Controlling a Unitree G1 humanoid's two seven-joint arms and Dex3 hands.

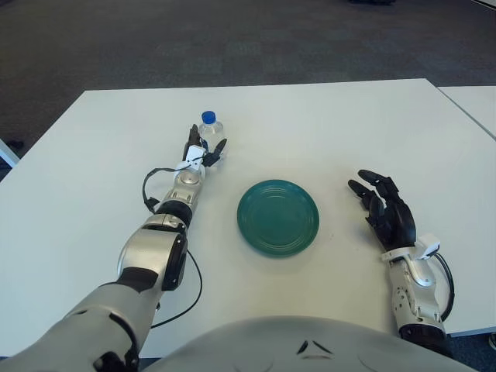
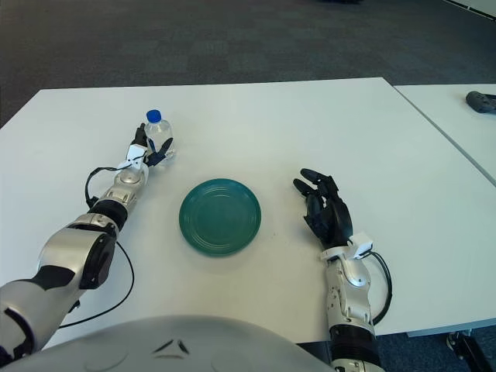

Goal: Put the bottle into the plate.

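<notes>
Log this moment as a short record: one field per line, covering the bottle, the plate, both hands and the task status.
bottle: clear, blue cap, upright on the white table, far-left of the plate
plate: green, empty, at the table's middle
left hand: stretched out to the bottle, fingers either side of it; closed grip not visible
right hand: idle, fingers spread, shows right of the plate
task status: bottle not yet in the plate

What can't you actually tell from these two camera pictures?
- Whether the left hand grips the water bottle: both views show fingers against it, contact too small to judge.
- The bottle's lower body: hidden behind that hand.
- Dark object on the neighbouring table: cut by the right eye view's edge.
</notes>
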